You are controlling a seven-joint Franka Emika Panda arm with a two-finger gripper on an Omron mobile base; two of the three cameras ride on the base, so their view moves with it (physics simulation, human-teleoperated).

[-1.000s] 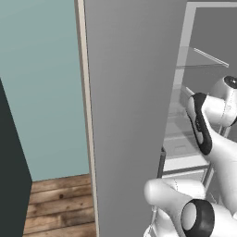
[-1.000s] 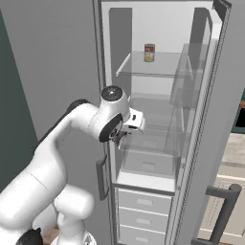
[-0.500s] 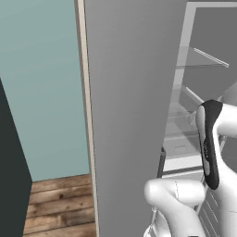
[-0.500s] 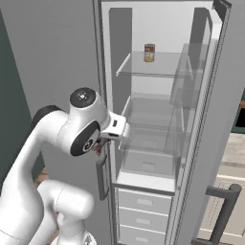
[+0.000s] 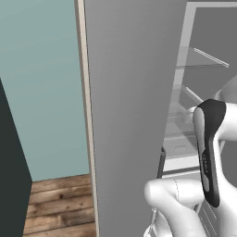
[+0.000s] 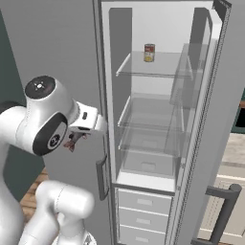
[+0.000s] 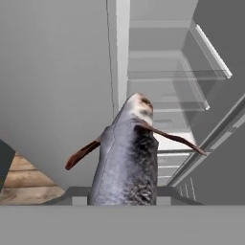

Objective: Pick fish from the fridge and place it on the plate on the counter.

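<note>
Gripper (image 6: pixel 76 139) pinches the fish (image 7: pixel 127 167), jaws pressed onto its body; fingertips themselves are hidden behind the fish in the hand view. In the right base view the fish (image 6: pixel 72 141) hangs just under the wrist, outside the fridge (image 6: pixel 158 119), left of its open front and in front of the grey fridge side panel (image 5: pixel 129 111). Fish touches nothing but the gripper; free air all round it, wood floor (image 5: pixel 60 203) far below.

Fridge door (image 6: pixel 210 143) stands open on the right, its bar handle (image 6: pixel 225 201) sticking out low. Glass shelves (image 6: pixel 153 105) inside; a can (image 6: pixel 149 52) sits on the top shelf, well apart from the hand. White drawers (image 6: pixel 143 210) at the bottom are closed.

Versus a second ago: the arm has swung back and left, the hand has come out of the shelf space, now clear of the fridge opening. Can unmoved.

Hard to see: fish head or tail end cut off at the bottom of the hand view; the fish is tiny and half hidden by the wrist in the right base view. A strip of counter (image 6: pixel 234 148) is only partly seen behind the door.
</note>
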